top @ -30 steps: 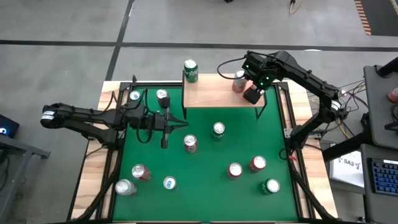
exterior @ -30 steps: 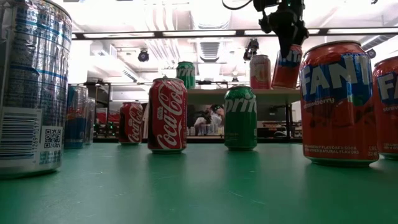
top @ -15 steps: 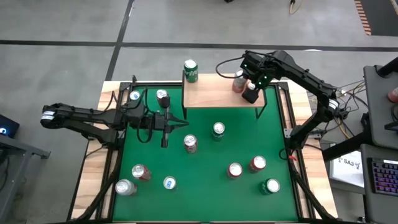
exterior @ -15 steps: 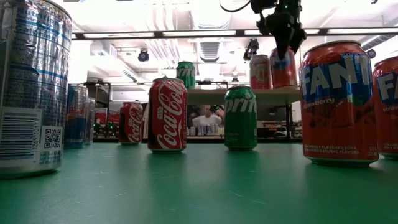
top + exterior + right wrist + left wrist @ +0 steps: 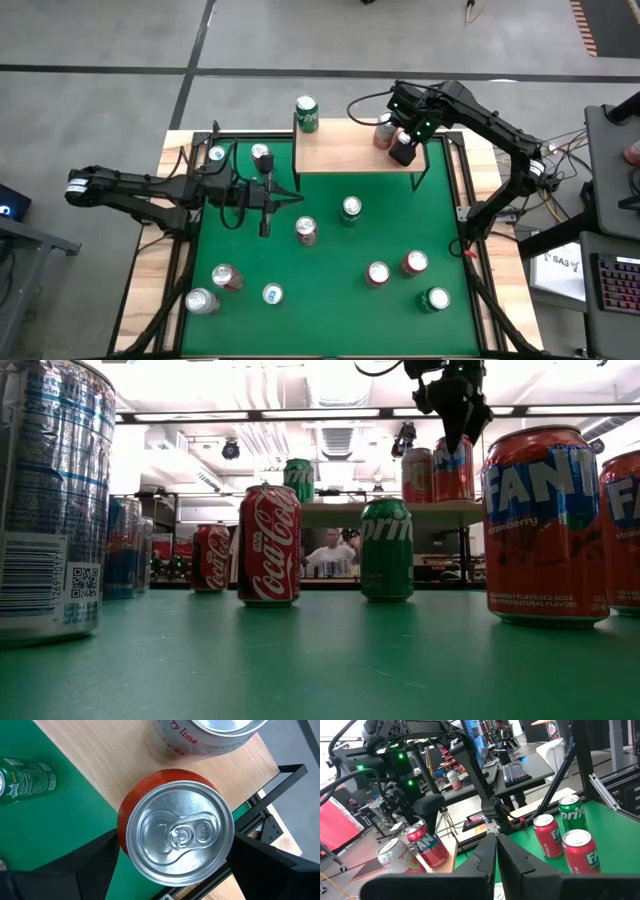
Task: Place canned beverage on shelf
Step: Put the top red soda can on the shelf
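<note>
1. Shelf point(image 5: 350, 150): a light wooden board on thin black legs, standing at the far edge of the green tabletop point(image 5: 330, 250), slightly right of centre.
2. Right gripper point(image 5: 402, 146) hangs over the shelf's right end, straight above an upright red Fanta can point(image 5: 175, 840). The right wrist view shows both dark fingers spread wide on either side of the can's top, with gaps between fingers and can; the can stands on the wood by itself, at the board's edge.
3. Just beside the red can, on its far-left side, stands a pale can with pink lettering point(image 5: 384, 127), also on the shelf.
4. A green Sprite can point(image 5: 306, 113) stands at the shelf's far-left corner.
5. Left gripper point(image 5: 266, 204) is held high over the left part of the tabletop, fingers pressed together and holding nothing; a silver can point(image 5: 262, 157) stands just beyond it.
6. On the tabletop, 9 more cans stand apart: 1 at the far left point(image 5: 217, 154), 2 near the middle point(image 5: 306, 230), 2 at the near left point(image 5: 201, 300) with a blue-topped one point(image 5: 272, 294) beside them, and 3 at the near right point(image 5: 414, 263).
7. In the low view, a person shows in the room beyond the table, under the shelf board.
</note>
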Motion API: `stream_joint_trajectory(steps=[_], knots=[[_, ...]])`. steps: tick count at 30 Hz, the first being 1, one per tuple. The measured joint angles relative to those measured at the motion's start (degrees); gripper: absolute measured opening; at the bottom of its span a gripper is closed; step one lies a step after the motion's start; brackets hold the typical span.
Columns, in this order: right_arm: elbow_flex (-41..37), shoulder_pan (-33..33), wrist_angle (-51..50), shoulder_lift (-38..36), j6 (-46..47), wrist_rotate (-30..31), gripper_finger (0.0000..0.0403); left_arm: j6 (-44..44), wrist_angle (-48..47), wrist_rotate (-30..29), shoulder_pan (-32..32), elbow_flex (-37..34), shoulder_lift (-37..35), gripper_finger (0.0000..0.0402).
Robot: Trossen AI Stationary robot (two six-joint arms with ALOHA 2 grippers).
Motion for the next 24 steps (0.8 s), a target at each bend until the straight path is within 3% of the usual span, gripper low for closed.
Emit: stream_joint_trajectory(steps=[14, 24], knots=[[0.67, 0.02, -0.07, -1.60, 0.67, 3.14, 0.0331, -0.02, 0.02, 0.01, 0.00, 0.00, 0.00, 0.0000], [11.62, 0.02, 0.02, -1.93, 1.38, 2.85, 0.0331, -0.02, 0.00, 0.01, 0.00, 0.00, 0.01, 0.0000]])
